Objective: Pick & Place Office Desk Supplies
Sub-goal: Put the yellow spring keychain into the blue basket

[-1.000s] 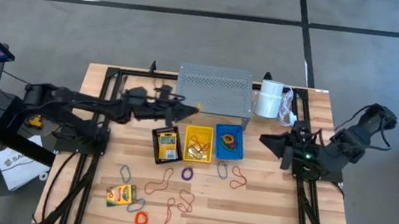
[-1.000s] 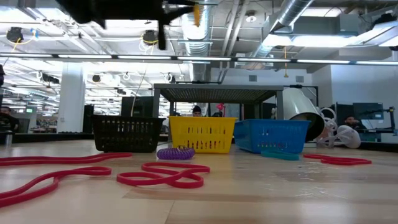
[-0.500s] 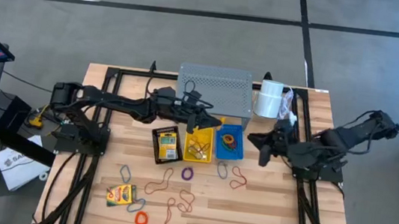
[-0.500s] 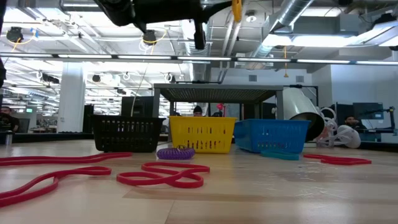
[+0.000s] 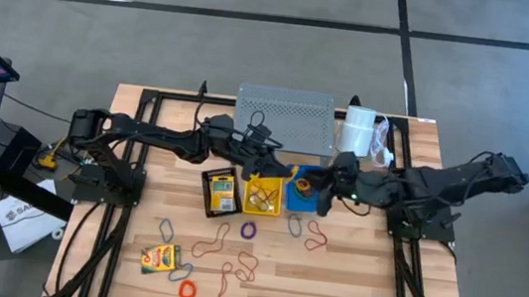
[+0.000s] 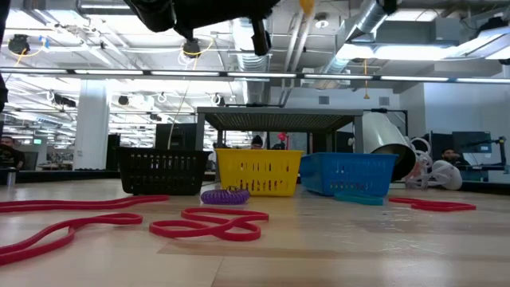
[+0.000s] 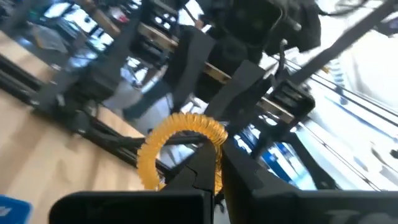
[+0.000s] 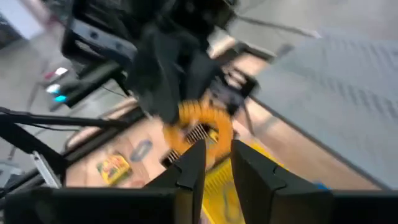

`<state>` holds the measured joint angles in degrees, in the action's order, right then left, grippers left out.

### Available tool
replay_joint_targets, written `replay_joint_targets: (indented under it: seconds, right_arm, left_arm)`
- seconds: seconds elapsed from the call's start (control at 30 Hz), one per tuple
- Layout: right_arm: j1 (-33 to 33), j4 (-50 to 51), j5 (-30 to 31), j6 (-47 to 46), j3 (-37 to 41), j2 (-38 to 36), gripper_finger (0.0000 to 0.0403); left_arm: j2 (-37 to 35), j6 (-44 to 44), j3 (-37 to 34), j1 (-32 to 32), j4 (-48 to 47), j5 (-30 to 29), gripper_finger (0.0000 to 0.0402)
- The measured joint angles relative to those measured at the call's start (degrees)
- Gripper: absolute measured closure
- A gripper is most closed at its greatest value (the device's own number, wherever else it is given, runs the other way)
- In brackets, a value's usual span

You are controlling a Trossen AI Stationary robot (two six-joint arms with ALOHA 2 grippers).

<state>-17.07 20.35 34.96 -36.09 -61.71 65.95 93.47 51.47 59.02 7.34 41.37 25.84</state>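
Note:
My left gripper reaches over the yellow basket, shut on a yellow-orange coiled loop. The loop also shows in the right wrist view and at the top of the low view. My right gripper is open over the blue basket, its fingers pointing at the loop from close by; I cannot tell whether they touch it. A packaged calculator lies in the black basket. A crayon box and several rubber bands lie on the table. My left gripper pinches one side of the coiled loop's ring between its two fingers. The fingers come about level from the table's left. The rest of the ring stands out past the fingertips, lifted clear above the baskets.
The grey perforated riser stands behind the baskets and the white roll to its right. The blue basket holds an orange item. Red bands and a purple coil lie on the wood in front.
My left gripper has gone toward the table's right with the loop, from near the riser's front to above the yellow basket, then held there. My right gripper has gone toward the table's left, from in front of the white roll to above the blue basket, close to the loop.

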Motion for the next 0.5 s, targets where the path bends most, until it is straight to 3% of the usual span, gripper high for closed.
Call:
replay_joint_targets:
  seconds: [0.33,0.5]
  right_arm:
    - [3.8,-6.9,-7.0,3.6,0.0,3.6,0.0200]
    - [3.6,-9.0,-8.2,2.3,0.0,3.7,0.0168]
  left_arm:
    - [-2.6,0.0,0.0,-1.3,0.2,5.5,0.0398]
    - [-3.7,-0.1,0.1,-1.1,-1.4,6.1,0.0399]
